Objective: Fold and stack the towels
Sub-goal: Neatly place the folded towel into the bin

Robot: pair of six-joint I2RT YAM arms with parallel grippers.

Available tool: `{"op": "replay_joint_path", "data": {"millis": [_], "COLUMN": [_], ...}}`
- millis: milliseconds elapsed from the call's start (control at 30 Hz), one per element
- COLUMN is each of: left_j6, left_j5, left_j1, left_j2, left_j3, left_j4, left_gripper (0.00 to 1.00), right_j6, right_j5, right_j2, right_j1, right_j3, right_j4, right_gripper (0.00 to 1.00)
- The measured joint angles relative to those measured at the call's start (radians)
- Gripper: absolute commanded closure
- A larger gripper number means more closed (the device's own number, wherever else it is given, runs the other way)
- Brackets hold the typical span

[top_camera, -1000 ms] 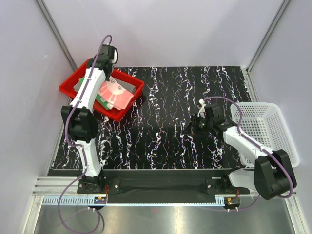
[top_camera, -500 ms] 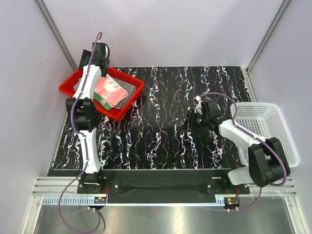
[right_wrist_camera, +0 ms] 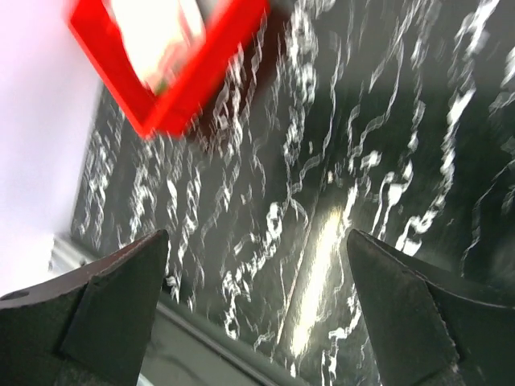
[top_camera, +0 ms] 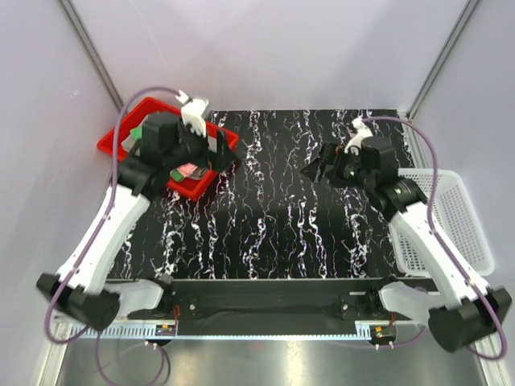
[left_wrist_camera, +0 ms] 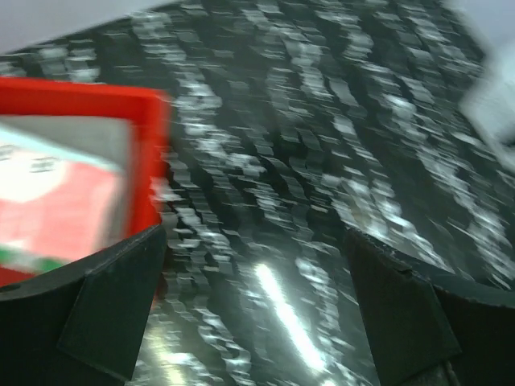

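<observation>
**Top view.**
- Towels (top_camera: pixel 187 170): in the red tray (top_camera: pixel 195 190) at the far left of the table (top_camera: pixel 265 217), mostly hidden under the left arm. Only pink, green and grey patches show.
- Left gripper (top_camera: pixel 212 153): raised over the tray's right edge, apart from the cloth.
- Right gripper (top_camera: pixel 316 167): raised over the table's middle right, near the white basket (top_camera: pixel 459 209) and well apart from the tray.

**Left wrist view (blurred).**
- The tray sits at the left edge of the frame. Inside it a pink towel lies on top, with grey and white showing above it and a thin green strip at the bottom.
- The towels appear to lie flat, one on another.
- The jaws stand wide apart with only bare table between them.

**Right wrist view (blurred).**
- The tray sits at the upper left, its contents a pale smear whose colours cannot be told.
- The jaws are likewise spread, with nothing between them.

**Handling, as a judgement.**
- The towels are likely light, soft and limp. They would sag and unfold if lifted by one point.
- They are not fragile and offer good friction for a pinch.
- The best hold is a shallow pinch on a free corner or folded edge, one gripper at each end.
- A pull on a lower towel could drag the ones above it askew.
</observation>
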Motion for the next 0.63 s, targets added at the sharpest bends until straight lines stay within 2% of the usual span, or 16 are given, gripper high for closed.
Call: {"op": "replay_joint_path", "data": {"millis": [167, 333, 467, 633], "left_j6": [-0.064, -0.103, -0.107, -0.118], "left_j5": [0.084, 0.079, 0.059, 0.046], "left_j1": [-0.124, -0.137, -0.137, -0.137], "left_j2": [-0.159, -0.303, -0.362, -0.386], "left_j3": [-0.166, -0.320, -0.344, -0.349], "left_j4": [0.044, 0.075, 0.081, 0.097], "left_gripper": [0.01, 0.01, 0.01, 0.01], "right_j6": [-0.002, 0.013, 0.018, 0.007], "right_j5": [0.097, 0.114, 0.114, 0.130], "right_j2": [-0.177, -0.350, -0.429, -0.421], "right_j1": [0.000, 0.000, 0.000, 0.000], "right_j3": [0.036, -0.009, -0.042, -0.042], "right_j4": [-0.058, -0.060, -0.062, -0.064], "right_gripper": [0.00, 0.00, 0.00, 0.00]}}
